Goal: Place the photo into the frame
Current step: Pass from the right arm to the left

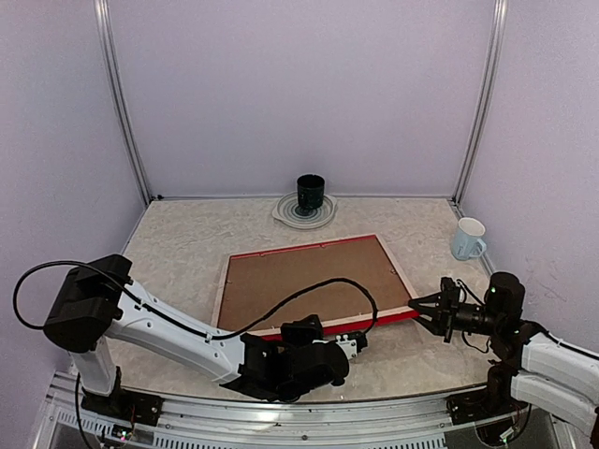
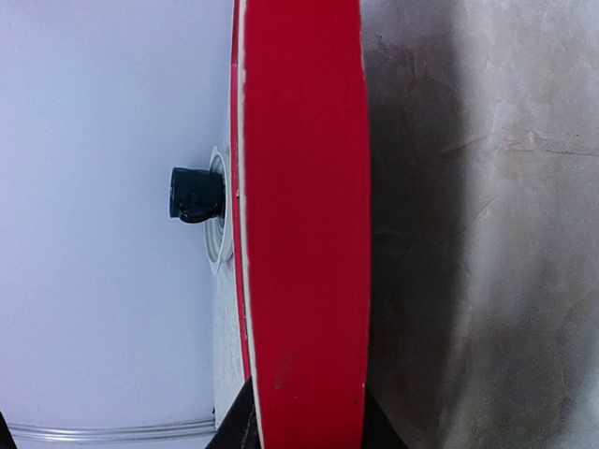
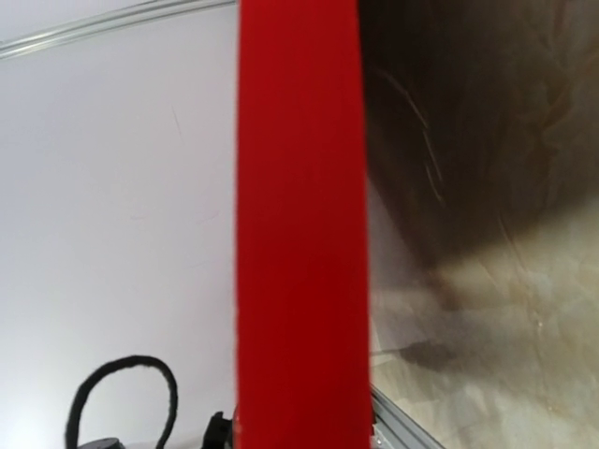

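The frame (image 1: 384, 319) lies back-up on the table, its brown backing board (image 1: 309, 276) facing up and its red near edge lifted a little. My left gripper (image 1: 354, 339) is at that near edge. In the left wrist view its black fingers (image 2: 239, 423) press on both sides of the red frame (image 2: 299, 234), shut on it. My right gripper (image 1: 418, 307) holds the near right corner, and the red edge (image 3: 299, 234) fills the middle of the right wrist view. The photo is out of view.
A dark cup (image 1: 311, 192) stands on a white plate (image 1: 323, 217) at the back by the wall. A light blue mug (image 1: 468, 238) stands at the right, just beyond my right arm. A metal rail (image 1: 281, 416) runs along the near table edge.
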Robot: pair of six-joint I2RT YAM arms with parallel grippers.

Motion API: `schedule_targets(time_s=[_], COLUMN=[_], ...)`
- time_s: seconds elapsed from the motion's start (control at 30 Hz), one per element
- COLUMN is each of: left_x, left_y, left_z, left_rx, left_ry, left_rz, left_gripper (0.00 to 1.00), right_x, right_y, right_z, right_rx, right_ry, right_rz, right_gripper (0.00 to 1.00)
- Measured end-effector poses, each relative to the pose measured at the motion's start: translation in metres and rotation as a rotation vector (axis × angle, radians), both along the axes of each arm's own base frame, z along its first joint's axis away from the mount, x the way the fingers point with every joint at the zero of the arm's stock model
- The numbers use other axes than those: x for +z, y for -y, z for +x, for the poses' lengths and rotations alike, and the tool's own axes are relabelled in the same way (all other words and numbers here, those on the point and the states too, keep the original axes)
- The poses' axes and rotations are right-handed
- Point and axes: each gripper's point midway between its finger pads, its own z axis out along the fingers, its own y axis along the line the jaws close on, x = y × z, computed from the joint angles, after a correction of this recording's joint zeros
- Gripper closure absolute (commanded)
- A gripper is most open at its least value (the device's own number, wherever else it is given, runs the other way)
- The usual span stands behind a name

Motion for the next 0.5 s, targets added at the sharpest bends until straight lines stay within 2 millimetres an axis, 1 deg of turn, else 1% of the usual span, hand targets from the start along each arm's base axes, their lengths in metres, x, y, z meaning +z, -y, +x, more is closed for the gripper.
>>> schedule_targets(time_s=[0.07, 0.1, 0.13, 0.17, 0.2, 0.27, 0.33, 0.37, 0.43, 0.47, 0.5], left_x=[0.0, 0.001, 0.001, 0.001, 0.001, 0.001, 0.0, -0.001, -0.002, -0.001, 0.0], left_y=[0.0, 0.001, 0.001, 0.001, 0.001, 0.001, 0.001, 0.001, 0.0, 0.0, 0.0], left_z=[0.0, 0.0, 0.0, 0.0, 0.0, 0.0, 0.0, 0.0, 0.001, 0.002, 0.003], left_rx=[-0.001, -0.001, -0.002, -0.003, -0.003, -0.006, -0.012, -0.015, -0.017, -0.017, -0.013], left_ry=[0.002, 0.002, 0.003, 0.003, 0.003, 0.004, 0.003, 0.002, -0.002, -0.002, -0.002], left_rz=[0.0, -0.001, 0.0, 0.0, 0.0, 0.004, 0.016, 0.023, 0.038, 0.041, 0.037], left_gripper=[0.92, 0.93, 0.94, 0.94, 0.95, 0.95, 0.96, 0.96, 0.96, 0.96, 0.97], right_x=[0.001, 0.002, 0.002, 0.002, 0.002, 0.001, 0.002, 0.002, 0.005, 0.009, 0.013], right_y=[0.0, 0.0, 0.0, 0.0, 0.0, 0.001, 0.002, 0.002, 0.002, 0.002, 0.002], right_z=[0.0, 0.0, 0.0, 0.0, 0.0, -0.001, -0.001, -0.001, 0.001, 0.002, 0.004], right_rx=[-0.001, -0.002, -0.003, -0.003, -0.003, -0.003, -0.004, -0.005, 0.004, 0.008, 0.014], right_ry=[0.006, 0.008, 0.007, 0.006, 0.006, 0.018, 0.038, 0.043, 0.082, 0.097, 0.121], right_rz=[0.002, 0.002, 0.002, 0.002, 0.001, -0.007, -0.021, -0.027, -0.056, -0.069, -0.086], right_gripper=[0.87, 0.84, 0.79, 0.73, 0.65, 0.46, 0.31, 0.21, 0.11, 0.05, 0.02])
